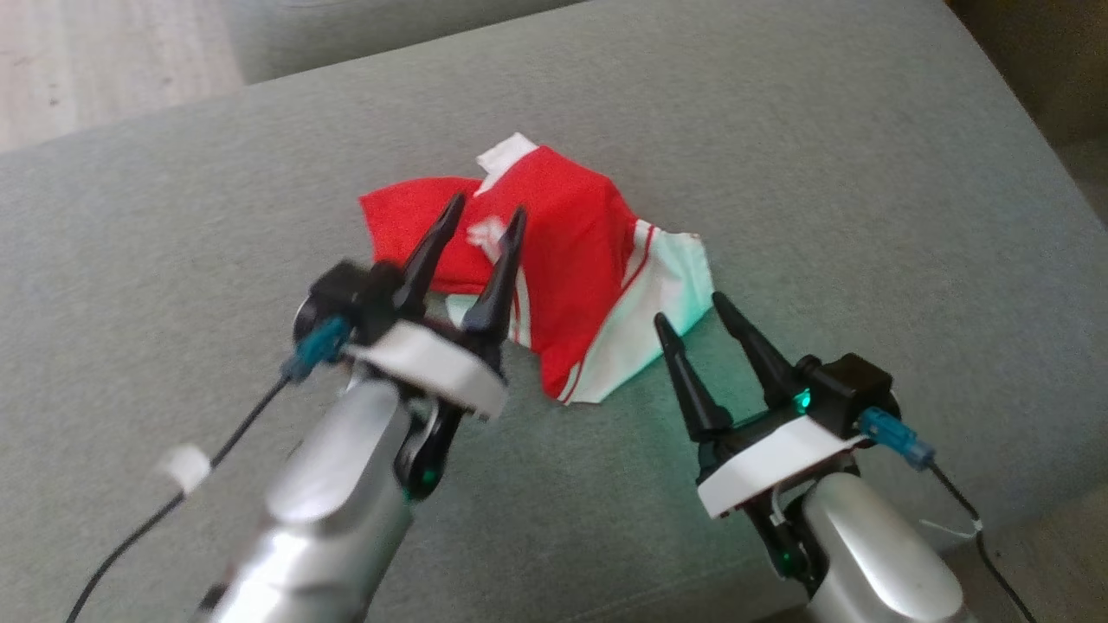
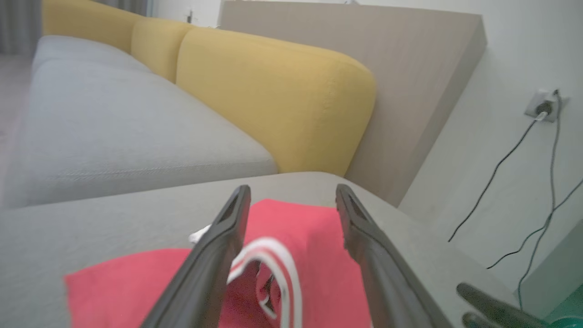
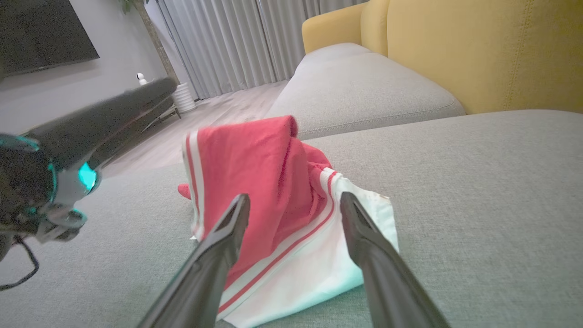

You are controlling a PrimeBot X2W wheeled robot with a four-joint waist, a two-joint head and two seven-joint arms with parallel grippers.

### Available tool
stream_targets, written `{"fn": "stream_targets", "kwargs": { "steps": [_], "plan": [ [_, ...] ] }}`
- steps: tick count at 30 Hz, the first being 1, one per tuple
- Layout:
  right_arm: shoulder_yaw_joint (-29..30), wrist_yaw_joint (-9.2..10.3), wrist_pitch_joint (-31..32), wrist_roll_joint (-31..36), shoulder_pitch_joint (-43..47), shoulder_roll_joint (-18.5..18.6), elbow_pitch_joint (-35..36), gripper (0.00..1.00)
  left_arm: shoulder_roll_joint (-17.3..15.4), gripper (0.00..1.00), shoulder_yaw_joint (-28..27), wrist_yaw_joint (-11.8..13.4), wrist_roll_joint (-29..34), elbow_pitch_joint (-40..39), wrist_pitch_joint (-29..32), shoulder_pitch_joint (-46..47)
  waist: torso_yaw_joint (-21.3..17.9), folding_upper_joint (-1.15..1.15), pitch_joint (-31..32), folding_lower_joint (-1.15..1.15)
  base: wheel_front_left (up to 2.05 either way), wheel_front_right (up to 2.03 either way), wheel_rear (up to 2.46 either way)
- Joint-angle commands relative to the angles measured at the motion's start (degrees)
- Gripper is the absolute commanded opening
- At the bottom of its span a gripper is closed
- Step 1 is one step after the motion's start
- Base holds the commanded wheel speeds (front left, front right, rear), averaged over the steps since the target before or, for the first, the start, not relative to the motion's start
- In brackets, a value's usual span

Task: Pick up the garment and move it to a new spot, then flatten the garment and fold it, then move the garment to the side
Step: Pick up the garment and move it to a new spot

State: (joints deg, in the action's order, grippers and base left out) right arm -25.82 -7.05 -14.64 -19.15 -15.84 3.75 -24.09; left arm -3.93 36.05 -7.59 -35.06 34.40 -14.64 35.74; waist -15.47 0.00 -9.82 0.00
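Head view: the red-and-white garment (image 1: 571, 260) lies crumpled on the grey sofa cushion (image 1: 866, 216). Its long axis runs from far left to near right, with the white hem pointing toward the right gripper (image 1: 690, 307), whose fingers are spread and empty. The left gripper (image 1: 489, 212) hovers over the red part, also spread, gripping nothing.

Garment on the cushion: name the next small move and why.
Probably lower the right gripper onto the white hem of the garment and close. It lies bunched on the cushion; that hem sits just ahead of the open right gripper, and the left gripper is open above the red part.
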Motion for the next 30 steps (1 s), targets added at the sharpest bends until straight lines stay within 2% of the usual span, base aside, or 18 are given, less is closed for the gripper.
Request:
{"fn": "stream_targets", "kwargs": {
  "steps": [1,5,13,24,30],
  "plan": [
    [0.0,-0.44,-0.4,0.1,-0.5,-0.9,1.8,1.00,-1.3,1.00,-4.0,0.1,2.4,-2.1,-0.4,-1.0,1.7,0.00,0.7,0.00,0.00,0.00,0.00],
    [1.9,-0.44,-0.4,1.2,-0.3,-0.9,1.2,1.00,-2.3,1.00,-10.2,0.6,7.8,-4.6,-0.4,-7.0,4.2,0.00,1.8,0.00,0.00,0.00,0.00],
    [5.8,-0.44,-0.4,3.1,1.8,-0.9,0.2,1.00,-0.8,1.00,-23.8,2.1,16.4,-10.4,-0.4,-20.5,8.6,0.00,5.3,0.00,0.00,0.00,0.00],
    [9.0,-0.44,-0.4,4.2,5.4,-0.9,-0.4,1.00,0.9,1.00,-34.7,3.6,22.4,-15.0,-0.4,-32.7,11.8,0.00,8.8,0.00,0.00,0.00,0.00],
    [9.5,-0.44,-0.4,4.5,6.4,-0.9,-1.4,1.00,1.0,1.00,-35.6,3.1,22.5,-15.7,-0.4,-34.9,12.6,0.00,9.2,0.00,0.00,0.00,0.00]
  ]
}}
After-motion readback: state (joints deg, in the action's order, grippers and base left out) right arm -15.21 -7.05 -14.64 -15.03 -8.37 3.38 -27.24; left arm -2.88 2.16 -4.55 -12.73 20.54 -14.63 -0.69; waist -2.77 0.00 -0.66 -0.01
